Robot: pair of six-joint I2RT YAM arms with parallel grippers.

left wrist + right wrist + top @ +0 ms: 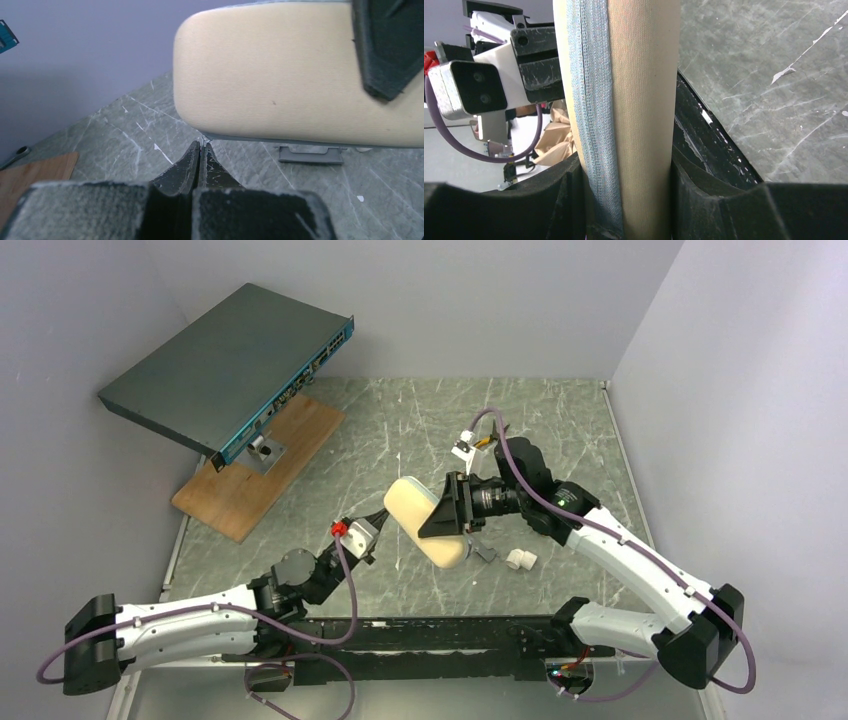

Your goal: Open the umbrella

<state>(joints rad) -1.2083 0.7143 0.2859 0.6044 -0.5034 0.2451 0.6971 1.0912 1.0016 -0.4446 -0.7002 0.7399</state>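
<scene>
Your right gripper (447, 508) was clamped across the middle of the beige case (412, 502), holding it over the table (400, 430); your left gripper (201, 150) was fully closed, tips meeting the case's zip seam (594, 100); whether they pinched anything was unclear; the umbrella itself showed in no view.

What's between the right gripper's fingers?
The beige case fills the gap of the right gripper, zipper seam toward the lens. Clearest in the right wrist view.
</scene>
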